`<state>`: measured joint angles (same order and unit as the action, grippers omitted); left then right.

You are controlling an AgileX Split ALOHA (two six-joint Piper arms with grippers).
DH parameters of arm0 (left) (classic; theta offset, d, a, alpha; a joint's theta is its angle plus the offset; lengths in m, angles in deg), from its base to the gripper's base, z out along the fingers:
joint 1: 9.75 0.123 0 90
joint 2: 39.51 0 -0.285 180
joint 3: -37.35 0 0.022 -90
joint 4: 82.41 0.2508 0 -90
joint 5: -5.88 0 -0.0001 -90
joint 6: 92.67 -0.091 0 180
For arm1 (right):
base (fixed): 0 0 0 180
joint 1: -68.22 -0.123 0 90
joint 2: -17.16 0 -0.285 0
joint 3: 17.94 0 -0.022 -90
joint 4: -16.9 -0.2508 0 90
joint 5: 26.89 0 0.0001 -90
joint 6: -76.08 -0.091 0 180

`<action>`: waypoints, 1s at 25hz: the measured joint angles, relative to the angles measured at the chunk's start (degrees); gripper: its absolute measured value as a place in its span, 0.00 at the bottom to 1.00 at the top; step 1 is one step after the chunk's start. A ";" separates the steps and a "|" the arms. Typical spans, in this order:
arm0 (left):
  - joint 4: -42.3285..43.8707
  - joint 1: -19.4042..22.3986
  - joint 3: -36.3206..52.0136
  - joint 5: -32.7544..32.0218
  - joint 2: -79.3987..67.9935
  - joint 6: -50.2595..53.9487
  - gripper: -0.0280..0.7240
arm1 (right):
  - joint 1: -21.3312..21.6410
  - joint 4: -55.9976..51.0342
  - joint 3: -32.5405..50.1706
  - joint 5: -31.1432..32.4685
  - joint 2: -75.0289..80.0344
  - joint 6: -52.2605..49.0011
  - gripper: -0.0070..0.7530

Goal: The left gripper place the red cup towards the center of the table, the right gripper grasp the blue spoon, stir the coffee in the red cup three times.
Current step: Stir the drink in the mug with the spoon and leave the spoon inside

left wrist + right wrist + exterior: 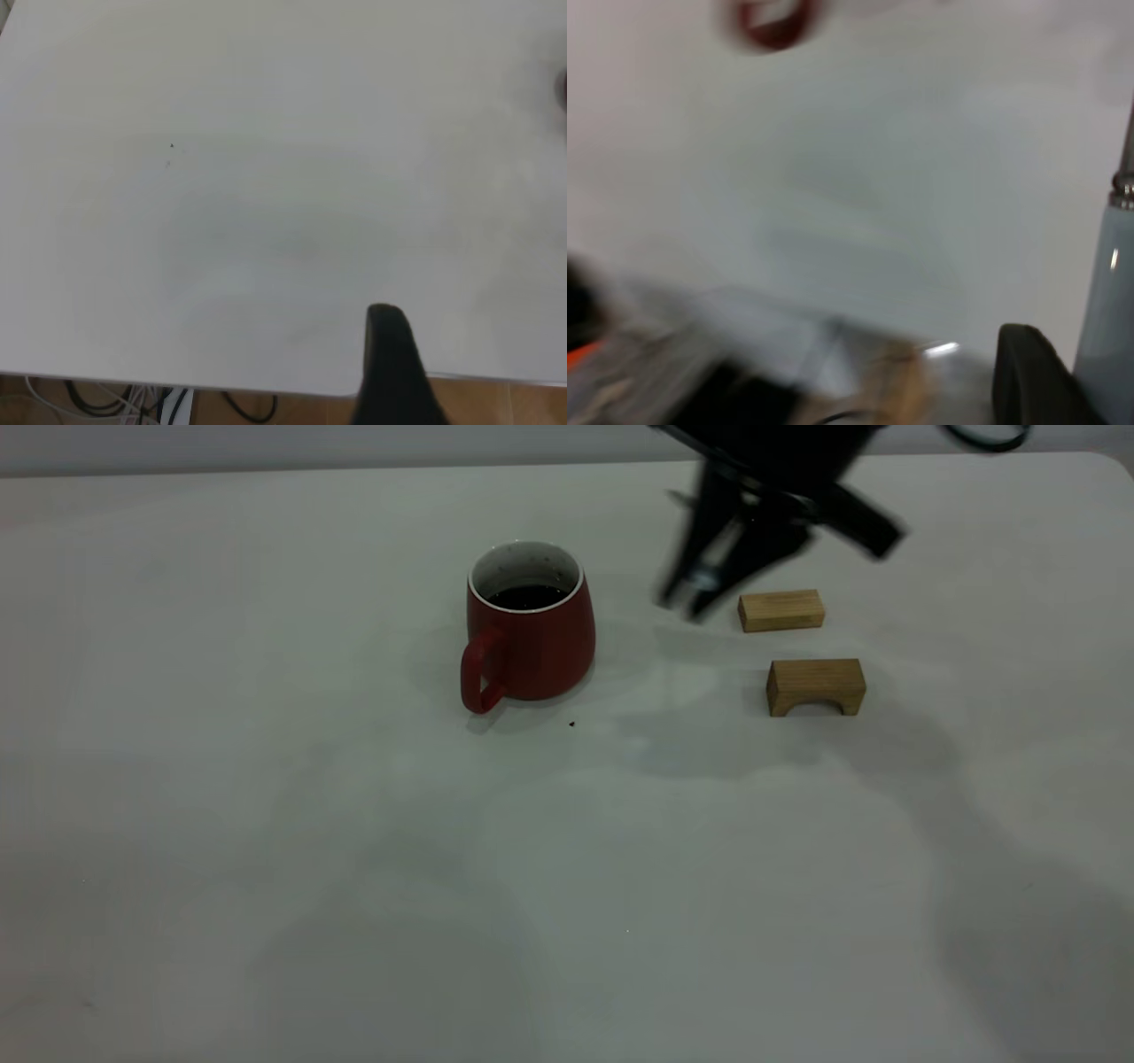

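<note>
I am looking at the red cup, which is standing upright near the middle of the table, handle toward the left and front, with dark coffee showing inside its white rim. I am using the cup as my landmark.

To the right of the cup and above the table, the right gripper is hanging in the air, blurred. In its wrist view, the pale handle of the blue spoon is lying against one finger, so I am judging that the claw is clamped on it, bowl end pointing away. Farther right of the cup, two wooden blocks are resting on the table, one flat and one arched.

The left gripper is sitting well away from the cup; only one dark finger is showing, so I cannot tell whether it is open.

I am expecting the spoon to feel light, stiff and slippery, so the handle is the place to grip it. The ceramic cup is heavy but chippable, and it is holding liquid.
</note>
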<state>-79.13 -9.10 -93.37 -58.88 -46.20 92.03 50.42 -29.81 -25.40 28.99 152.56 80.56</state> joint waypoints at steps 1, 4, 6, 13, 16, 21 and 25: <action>0.00 0.00 0.00 0.00 0.00 0.00 0.77 | 0.00 -4.24 0.00 0.94 0.29 1.54 0.18; 0.00 0.00 0.00 0.00 0.00 0.00 0.77 | 0.00 -16.71 0.00 3.71 1.51 4.58 0.18; 0.00 0.00 0.00 0.00 0.00 0.00 0.77 | 0.00 -24.69 0.00 5.04 2.36 5.54 0.18; 0.00 0.00 0.00 0.00 0.00 0.00 0.77 | 0.00 -45.10 0.00 5.57 3.67 -1.91 0.18; 0.00 0.00 0.00 0.00 0.00 0.00 0.77 | -0.36 -49.49 0.00 5.84 3.67 -11.41 0.18; 0.00 0.00 0.00 0.00 0.00 0.00 0.77 | -1.22 -53.38 0.00 6.25 3.81 -27.30 0.18; 0.00 0.00 0.00 0.00 0.00 0.00 0.77 | -1.43 -53.78 -3.11 7.82 7.95 -32.09 0.18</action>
<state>-79.13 -9.10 -93.37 -58.88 -46.20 92.03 48.99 -83.59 -28.51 36.81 160.50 48.47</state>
